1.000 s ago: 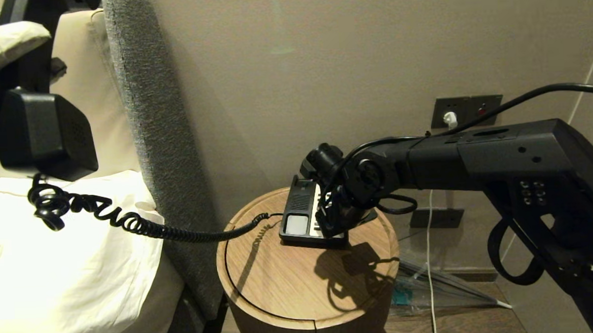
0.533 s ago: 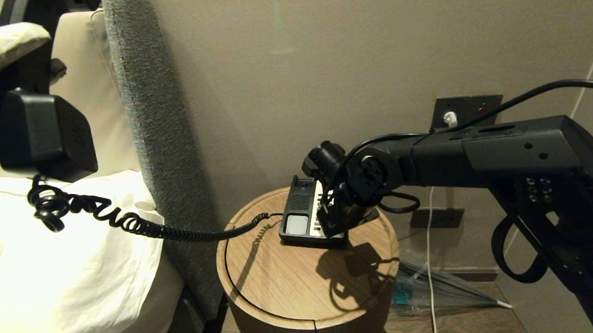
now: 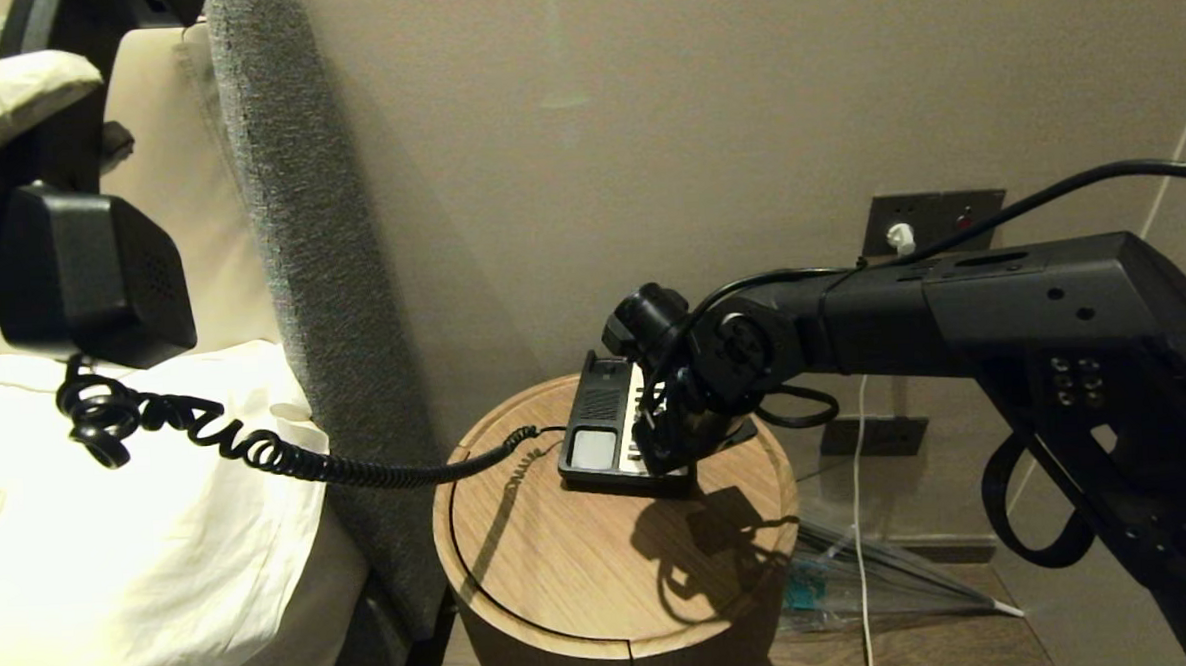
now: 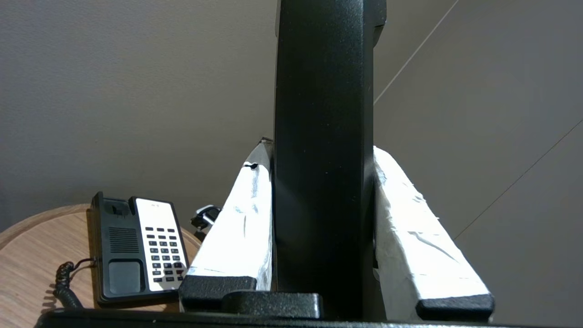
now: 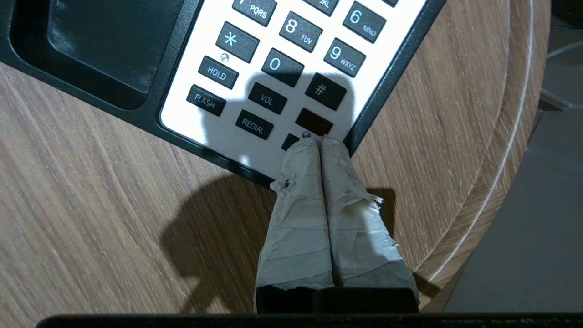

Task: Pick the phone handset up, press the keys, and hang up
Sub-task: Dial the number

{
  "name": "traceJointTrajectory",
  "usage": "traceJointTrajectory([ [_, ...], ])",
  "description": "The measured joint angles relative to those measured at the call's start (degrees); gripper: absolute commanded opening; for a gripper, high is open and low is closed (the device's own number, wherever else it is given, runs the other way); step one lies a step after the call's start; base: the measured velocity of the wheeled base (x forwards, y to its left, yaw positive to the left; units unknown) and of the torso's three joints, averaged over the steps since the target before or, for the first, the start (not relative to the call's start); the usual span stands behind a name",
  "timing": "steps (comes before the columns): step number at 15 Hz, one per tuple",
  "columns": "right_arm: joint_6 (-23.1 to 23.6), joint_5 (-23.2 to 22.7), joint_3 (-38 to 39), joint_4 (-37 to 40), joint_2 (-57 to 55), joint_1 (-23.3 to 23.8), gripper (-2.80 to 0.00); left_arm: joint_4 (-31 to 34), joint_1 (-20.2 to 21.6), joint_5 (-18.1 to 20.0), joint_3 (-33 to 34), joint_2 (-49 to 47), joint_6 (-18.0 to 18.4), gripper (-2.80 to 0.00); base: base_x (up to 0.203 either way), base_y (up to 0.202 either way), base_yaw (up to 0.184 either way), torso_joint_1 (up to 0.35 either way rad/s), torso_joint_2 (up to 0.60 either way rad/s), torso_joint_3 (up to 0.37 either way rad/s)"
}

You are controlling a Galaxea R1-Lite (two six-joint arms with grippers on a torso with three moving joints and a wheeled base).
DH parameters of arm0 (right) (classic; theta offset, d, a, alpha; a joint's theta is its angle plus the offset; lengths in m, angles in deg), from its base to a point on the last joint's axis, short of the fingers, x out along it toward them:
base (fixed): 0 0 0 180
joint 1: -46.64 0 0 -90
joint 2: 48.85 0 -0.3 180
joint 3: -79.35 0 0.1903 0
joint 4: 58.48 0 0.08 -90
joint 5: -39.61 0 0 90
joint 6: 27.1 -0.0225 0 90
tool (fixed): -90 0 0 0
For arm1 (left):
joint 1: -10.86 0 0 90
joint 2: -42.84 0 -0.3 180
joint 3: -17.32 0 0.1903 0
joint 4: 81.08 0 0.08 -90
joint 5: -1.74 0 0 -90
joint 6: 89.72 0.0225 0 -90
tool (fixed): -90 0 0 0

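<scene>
**Handset up on the left, keys under my right tips**

My left end effector [image 4: 323, 228] is clamped on the long black plastic phone handset [image 3: 90, 275], holding it up at the far left, above the white bedding [image 3: 131, 533] and well apart from the phone. In the left wrist view its two white-taped fingers [image 4: 241, 228] press flat against the narrow middle of the shaft, one on each side. I judge that the best place to hold it: the shaft is straight and stiff, while the bulky rounded ends would not sit square between the pads. The plastic looks smooth and probably slick, though light, so the tape should help. The black coiled cord [image 3: 288, 461] sags from the handset's lower end and runs right to the round wooden surface [image 3: 613, 562]. It is springy and I expect it to tug the handset toward the base, more so if I stretch it.

To the right, beside the grey upholstered headboard [image 3: 298, 236], the black-and-cream phone base [image 3: 608, 442] sits on the far part of that surface with its cradle bare. My right end effector [image 5: 321, 143] is pressed together, the taped tips [image 5: 305, 155] side by side like one blunt finger. They rest at the near right corner of the keypad [image 5: 273, 64], just below the dark red key [image 5: 313, 122]. Whether a key is actually depressed I cannot tell. Hanging up is not yet done.
</scene>
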Motion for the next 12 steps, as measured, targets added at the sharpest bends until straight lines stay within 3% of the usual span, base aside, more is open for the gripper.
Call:
traceJointTrajectory([
  [12, 0.0, 0.1, 0.0, -0.7, -1.5, -0.3, -2.8, -0.1, 0.0, 0.0, 0.7, 0.0, 0.0, -2.8, 0.0, 0.0, 0.0, 0.0, 0.0, 0.0],
])
